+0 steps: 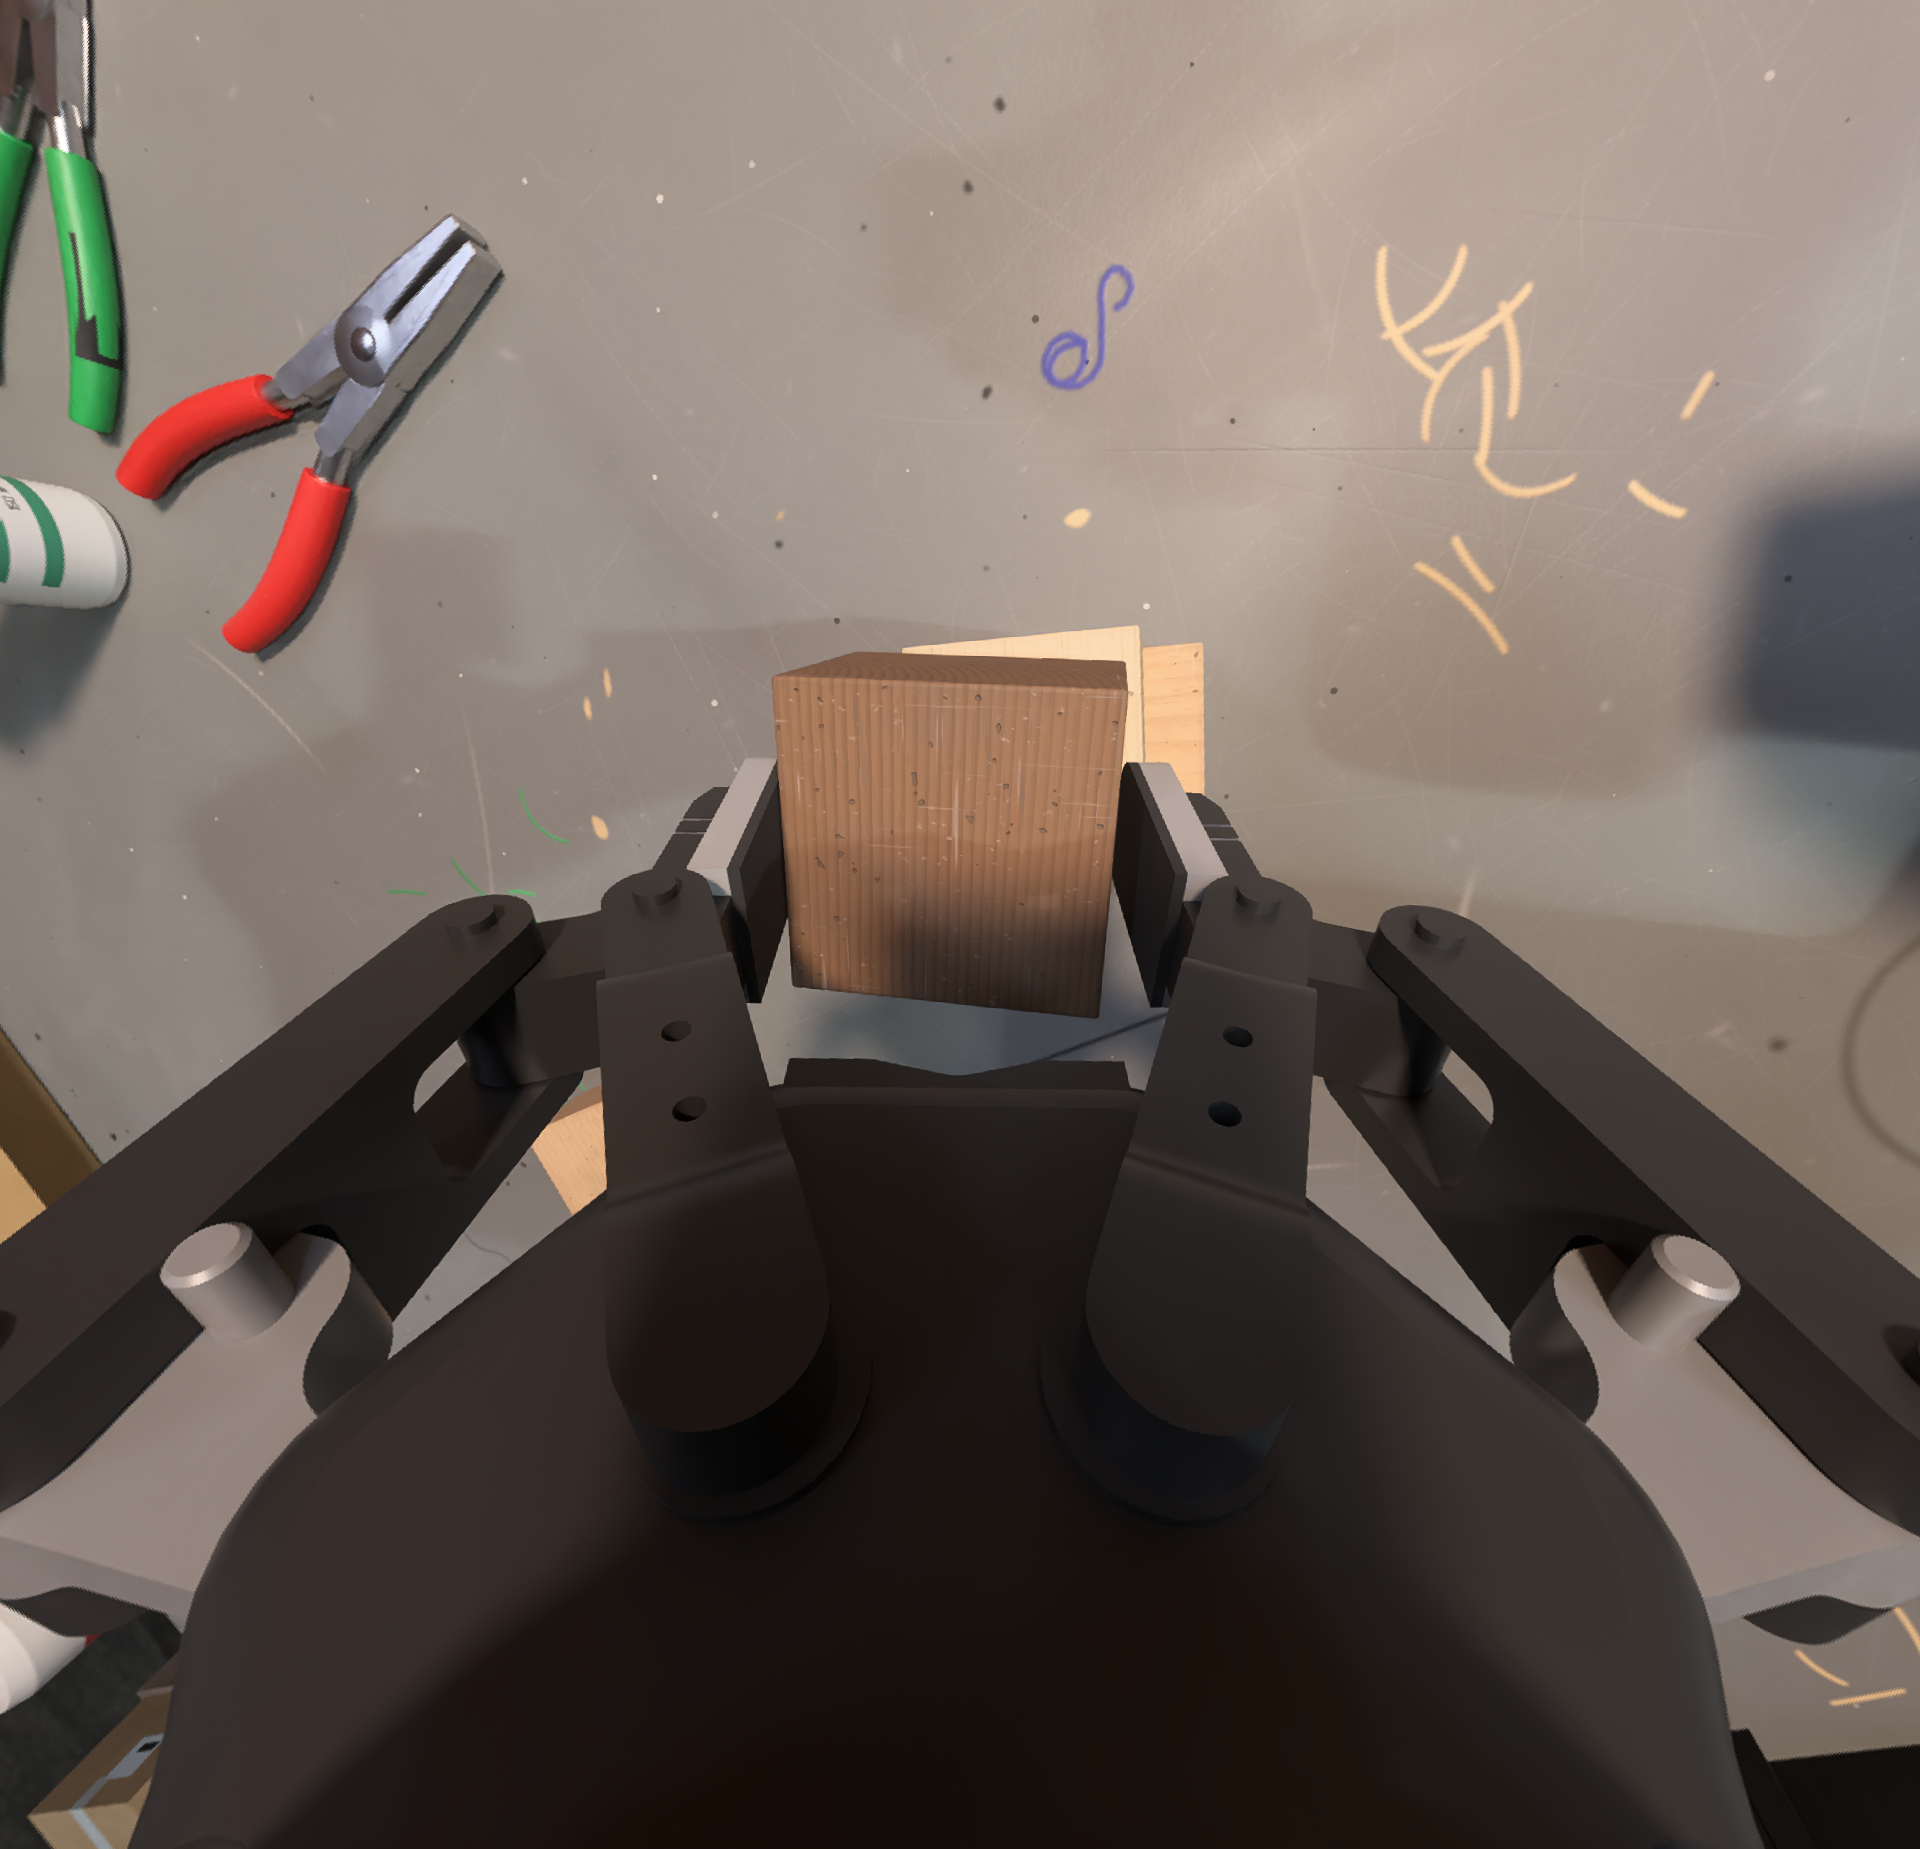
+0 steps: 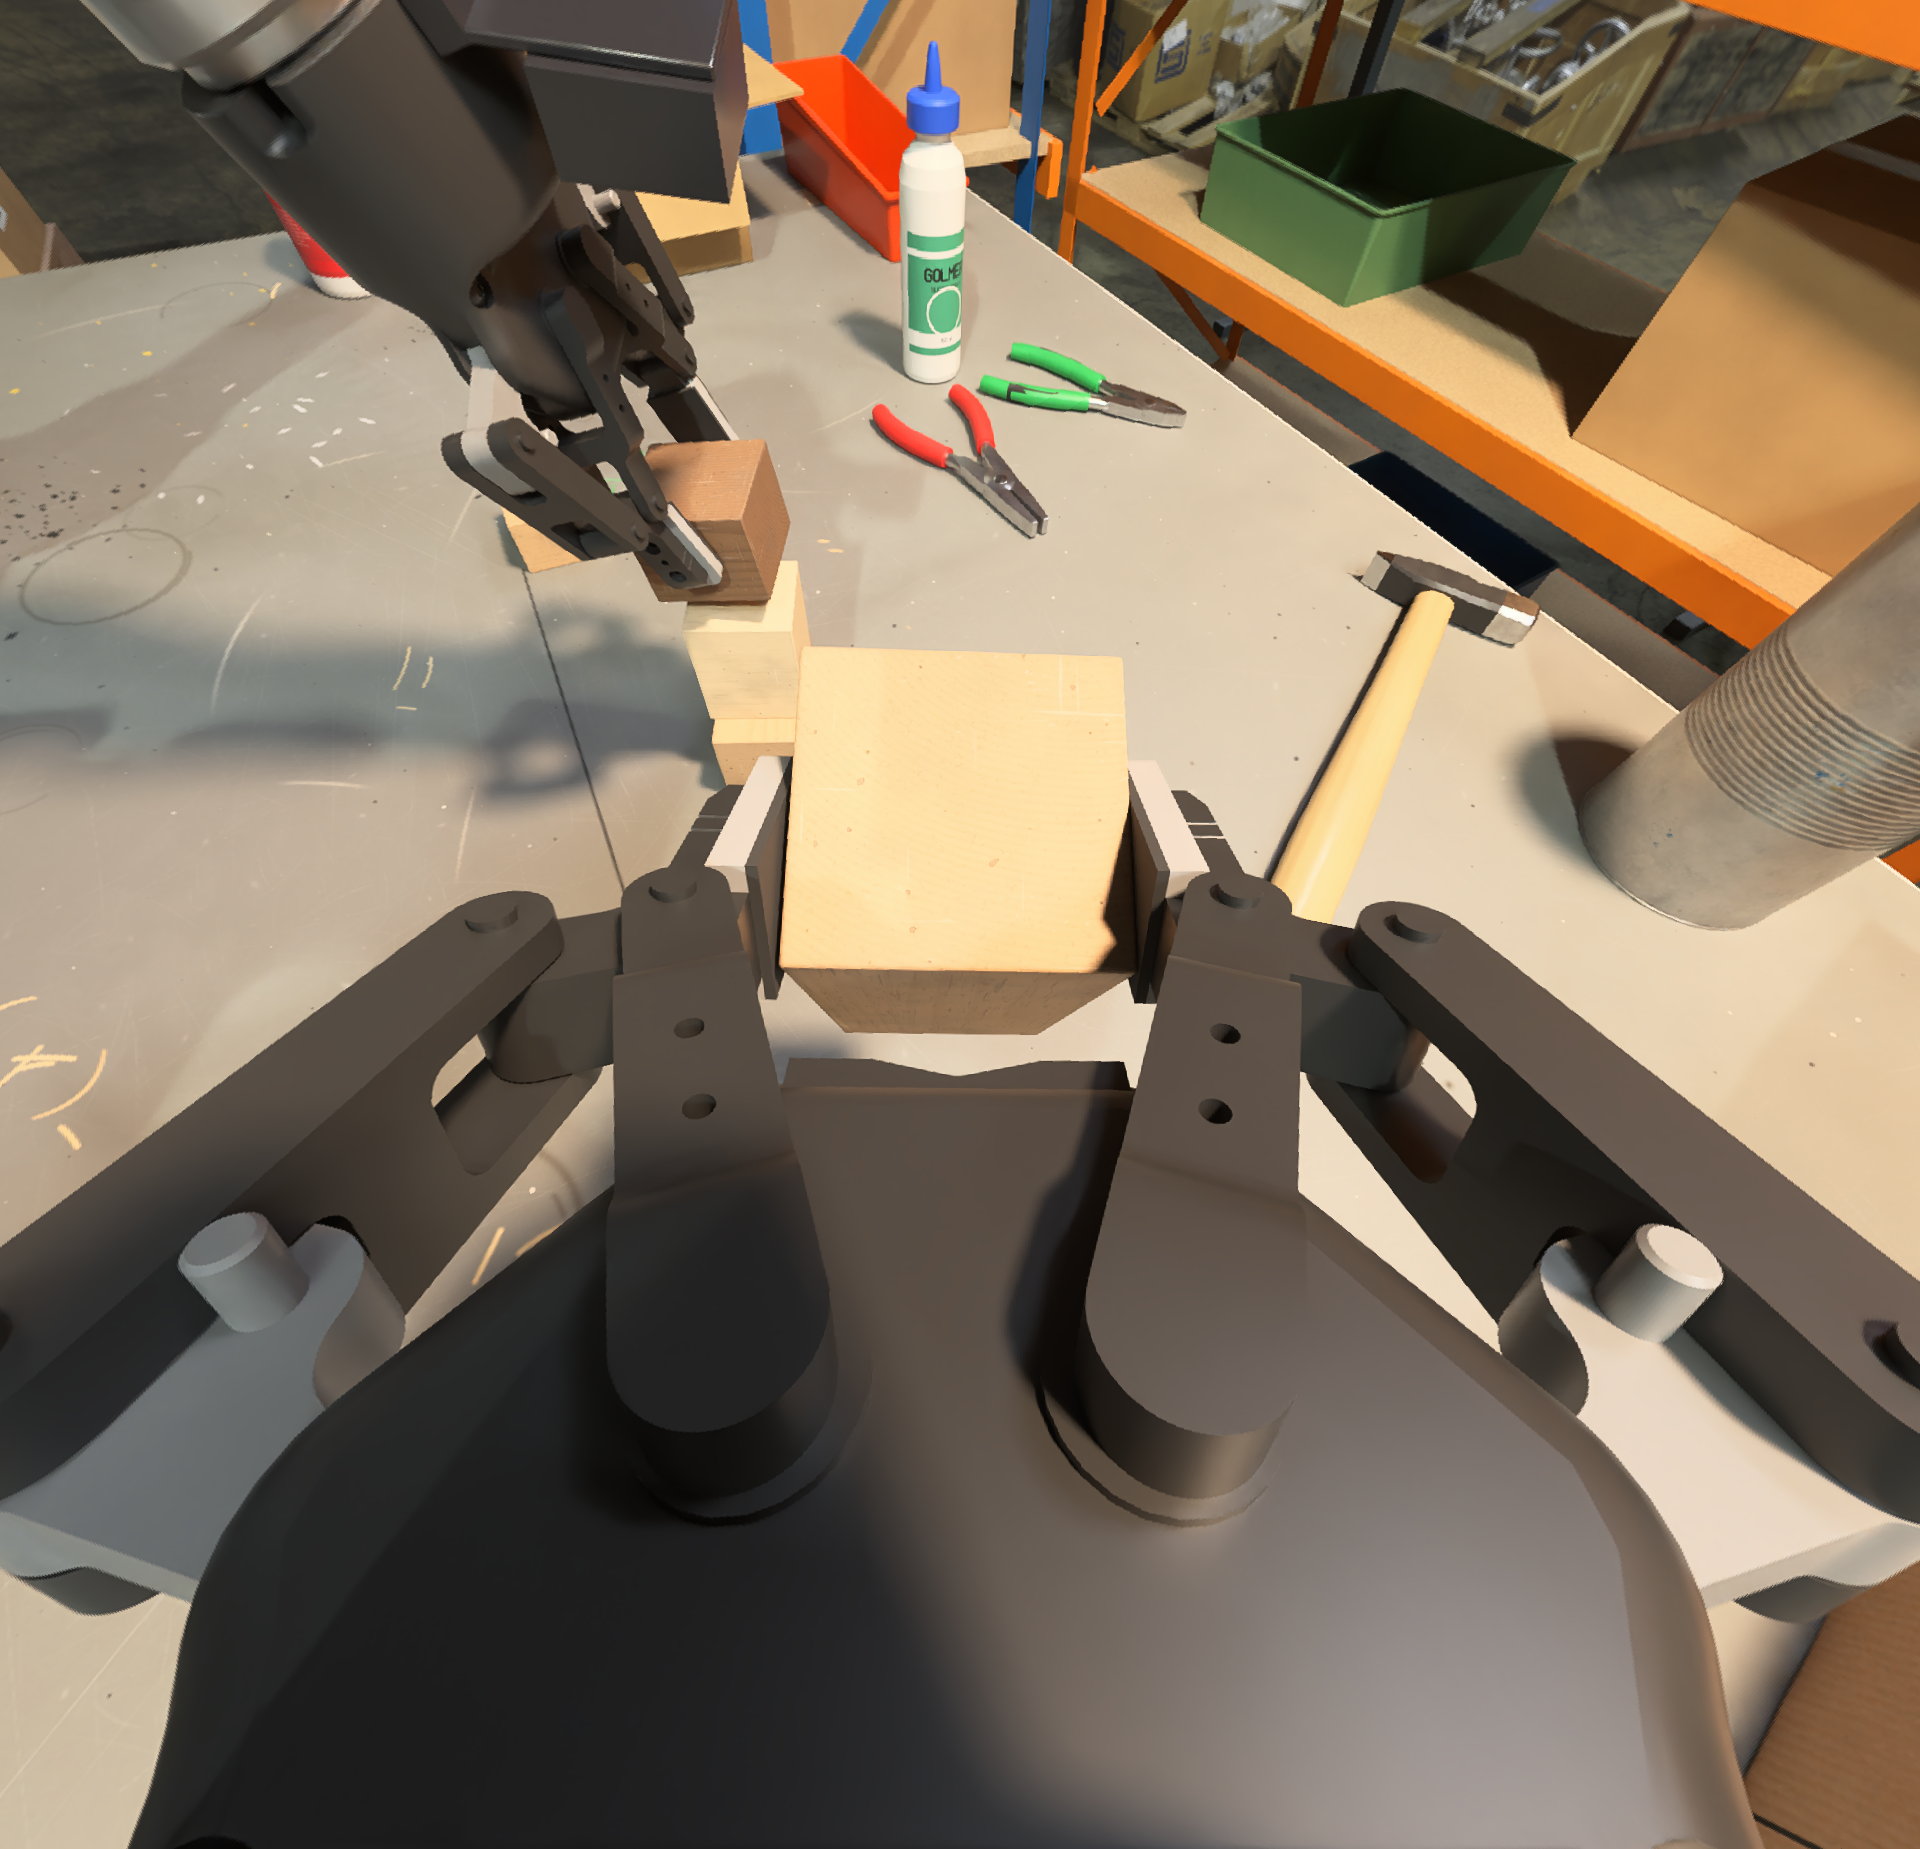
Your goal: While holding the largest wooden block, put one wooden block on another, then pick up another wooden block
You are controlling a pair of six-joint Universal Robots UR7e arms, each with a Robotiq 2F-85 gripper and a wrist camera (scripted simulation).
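My left gripper (image 1: 948, 854) is closed on a dark brown block (image 1: 948, 833), both pads pressed flat against its sides. From my right wrist I see that gripper (image 2: 665, 537) holding the brown block (image 2: 727, 511) on or just above a pale block (image 2: 748, 646), which itself sits on another pale block (image 2: 753, 745); I cannot tell whether the brown one is touching the pale one beneath. From my left wrist, only pale edges (image 1: 1153, 698) of that stack peek out behind the brown block. My right gripper (image 2: 951, 854) is clamped on the large pale block (image 2: 951, 812), fingers tight on its two sides, lifted off the grey table (image 2: 312, 760) and close beside the stack. On the table beyond lie red pliers (image 2: 966, 464), green pliers (image 2: 1091, 386) and an upright glue bottle (image 2: 932, 230); a hammer (image 2: 1382, 719) lies to my right. A thin tan block (image 2: 540, 542) lies flat under my left gripper.
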